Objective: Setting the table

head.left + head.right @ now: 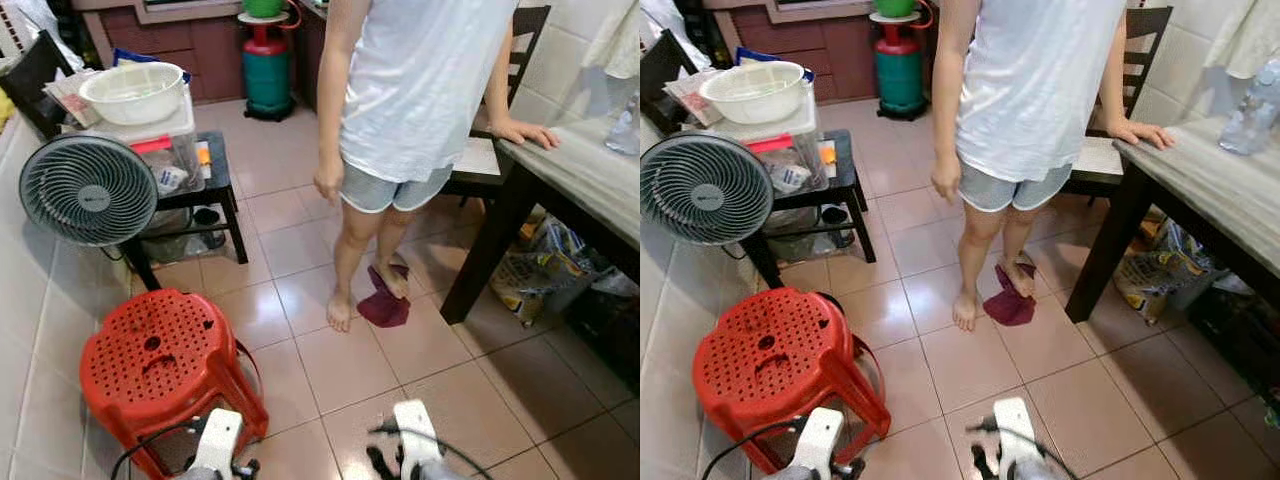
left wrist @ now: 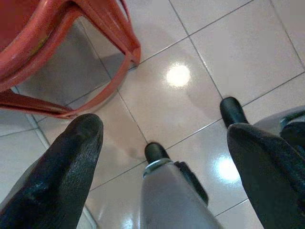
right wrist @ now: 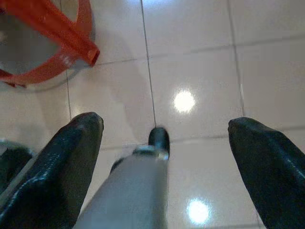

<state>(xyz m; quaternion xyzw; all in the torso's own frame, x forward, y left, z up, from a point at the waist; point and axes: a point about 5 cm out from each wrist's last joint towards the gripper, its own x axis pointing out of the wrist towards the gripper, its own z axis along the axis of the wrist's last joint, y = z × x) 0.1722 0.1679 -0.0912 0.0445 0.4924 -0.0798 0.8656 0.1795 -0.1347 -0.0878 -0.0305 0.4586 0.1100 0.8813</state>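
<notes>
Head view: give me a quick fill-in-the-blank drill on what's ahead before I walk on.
1. The stool by the left gripper is ____ in colour.
2. The person's hand rests on the ____.
3. A white basin sits above the ____.
4. Both grippers' fingers are ____.

Missing words: red; table; fan; open

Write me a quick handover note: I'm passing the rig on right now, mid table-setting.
Left gripper: open, holding nothing, hanging over floor tiles beside the red stool.
Right gripper: open, holding nothing, also low over the floor.
Dining table is ahead on the right; a person stands between, one hand on its edge.
A white basin sits on the side table left.
Done: nothing visible. Left: fetch tableware, approach the table, mind the person.
</notes>
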